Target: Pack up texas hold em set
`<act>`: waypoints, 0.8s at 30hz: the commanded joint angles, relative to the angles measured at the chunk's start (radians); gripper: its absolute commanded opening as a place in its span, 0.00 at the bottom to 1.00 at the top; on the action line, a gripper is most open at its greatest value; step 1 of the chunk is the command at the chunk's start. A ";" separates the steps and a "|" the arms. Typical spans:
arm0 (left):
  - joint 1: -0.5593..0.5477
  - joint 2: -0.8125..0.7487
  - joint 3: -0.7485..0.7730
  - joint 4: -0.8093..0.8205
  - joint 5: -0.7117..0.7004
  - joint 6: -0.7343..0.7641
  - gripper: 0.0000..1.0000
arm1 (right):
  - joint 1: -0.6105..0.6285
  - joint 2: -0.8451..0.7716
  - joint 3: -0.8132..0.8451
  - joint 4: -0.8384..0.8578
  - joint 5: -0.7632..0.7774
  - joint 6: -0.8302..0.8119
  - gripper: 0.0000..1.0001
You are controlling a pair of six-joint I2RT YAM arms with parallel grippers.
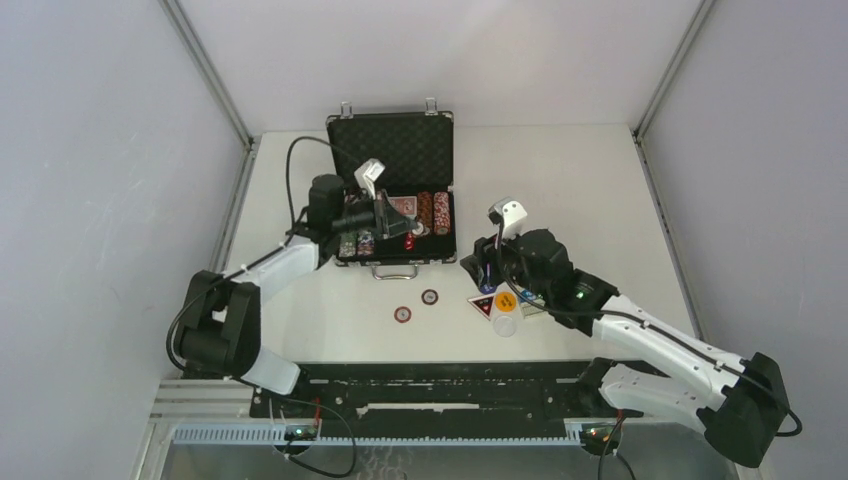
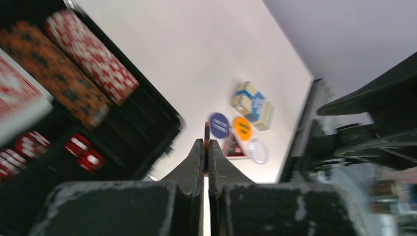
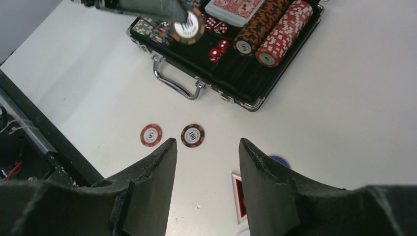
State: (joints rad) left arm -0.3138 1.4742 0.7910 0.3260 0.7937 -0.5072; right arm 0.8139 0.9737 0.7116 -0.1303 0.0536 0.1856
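The left gripper [image 2: 206,145] is pinching a chip [image 3: 188,27] edgewise above the case [image 1: 395,140], probably for slotting in; the right gripper [image 3: 206,143] is hovering open over loose chips [image 3: 193,135].

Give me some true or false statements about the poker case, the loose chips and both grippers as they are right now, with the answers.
1. The left gripper is shut on a poker chip over the case. True.
2. The right gripper holds the blue card deck. False: it is open and holds nothing; the deck lies on the table.
3. A red chip and a dark chip lie on the table in front of the case's handle. True.
4. The case is closed. False: its lid stands open.
5. The red dice lie on the table. False: they lie inside the case.
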 commanded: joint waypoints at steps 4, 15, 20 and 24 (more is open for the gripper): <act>0.002 0.062 0.275 -0.381 -0.033 0.681 0.00 | -0.061 0.028 -0.008 0.020 -0.080 0.005 0.58; -0.008 0.250 0.544 -0.758 -0.081 1.144 0.00 | -0.114 0.130 -0.006 0.078 -0.140 -0.006 0.57; -0.019 0.320 0.611 -0.829 -0.030 1.311 0.00 | -0.128 0.160 -0.001 0.079 -0.141 -0.009 0.57; -0.039 0.363 0.687 -0.885 -0.023 1.364 0.00 | -0.137 0.181 -0.001 0.091 -0.145 -0.006 0.57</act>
State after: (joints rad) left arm -0.3325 1.8160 1.3640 -0.4900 0.7246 0.7216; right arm 0.6872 1.1412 0.7074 -0.1009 -0.0803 0.1837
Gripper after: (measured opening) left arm 0.015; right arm 0.573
